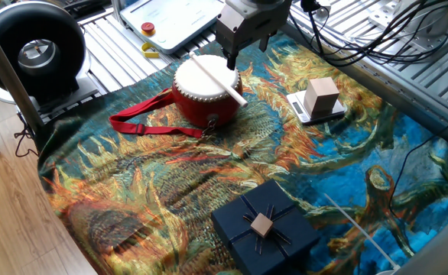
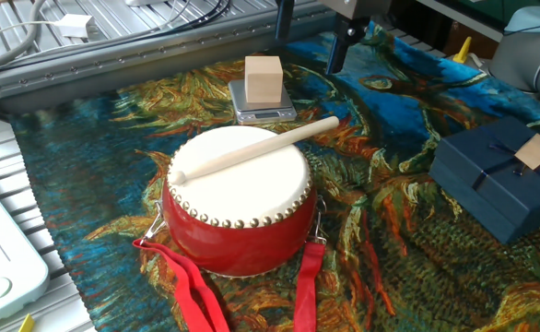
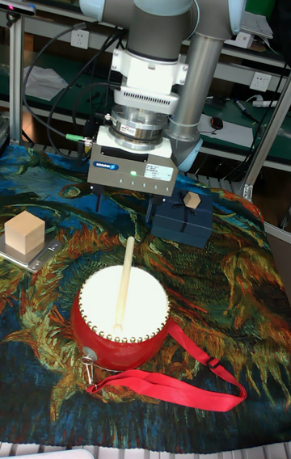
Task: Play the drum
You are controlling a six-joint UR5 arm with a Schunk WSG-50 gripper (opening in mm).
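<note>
The drum (image 1: 206, 93) (image 2: 240, 198) (image 3: 121, 317) is a squat red one with a cream skin head and a studded rim. It stands on the painted cloth with its long red strap (image 1: 144, 122) (image 3: 182, 382) trailing beside it. A pale wooden stick (image 1: 218, 79) (image 2: 252, 149) (image 3: 124, 283) lies flat across the head, one end jutting past the rim. My gripper (image 1: 245, 47) (image 2: 309, 55) (image 3: 129, 212) hangs open and empty just above the jutting end of the stick, one dark finger on each side, touching neither stick nor drum.
A wooden cube (image 1: 321, 95) (image 2: 263, 78) (image 3: 24, 233) rests on a small scale near the drum. A dark blue gift box (image 1: 264, 229) (image 2: 496, 180) (image 3: 184, 216) sits farther off. Black cables (image 1: 361, 38) and a black round device (image 1: 33, 50) line the table's edges.
</note>
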